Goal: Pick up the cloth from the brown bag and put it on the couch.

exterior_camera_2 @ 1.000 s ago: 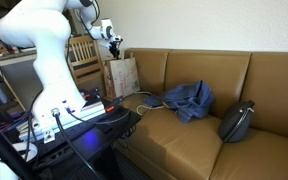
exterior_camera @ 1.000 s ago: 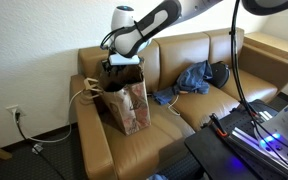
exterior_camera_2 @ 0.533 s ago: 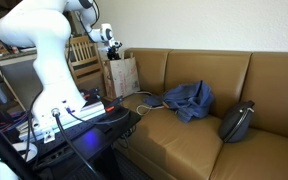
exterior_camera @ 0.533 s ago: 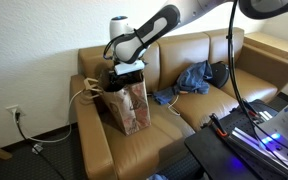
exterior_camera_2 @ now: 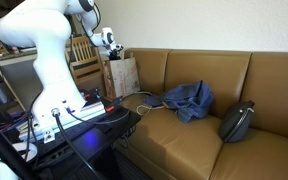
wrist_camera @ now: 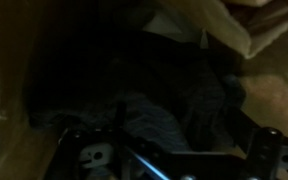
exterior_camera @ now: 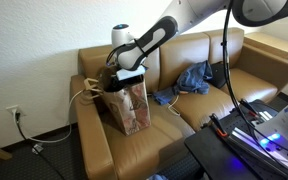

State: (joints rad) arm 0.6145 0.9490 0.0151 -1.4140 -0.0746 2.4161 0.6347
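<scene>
The brown bag (exterior_camera: pixel 131 106) stands upright on the couch (exterior_camera: pixel 199 112) at its left end, seen in both exterior views, brown bag (exterior_camera_2: pixel 122 76) on couch (exterior_camera_2: pixel 184 135). My gripper (exterior_camera: pixel 125 78) hangs at the bag's mouth, pointing down into it; in an exterior view the gripper (exterior_camera_2: pixel 111 50) sits just above the bag's rim. The wrist view looks into the dark bag, where a dark ribbed cloth (wrist_camera: pixel 154 118) lies crumpled at the bottom. My gripper (wrist_camera: pixel 174 150) is open, its fingers wide apart above the cloth and apart from it.
A heap of blue clothes (exterior_camera: pixel 192 78) lies on the middle seat, with a black bag (exterior_camera_2: pixel 237 120) further along. White cable (exterior_camera: pixel 84 95) drapes over the armrest beside the brown bag. A table with electronics (exterior_camera: pixel 246 135) stands before the couch. A wooden chair (exterior_camera_2: pixel 84 55) stands behind.
My gripper has come down from above the bag to its mouth. The bag and the clothes on the couch have not moved.
</scene>
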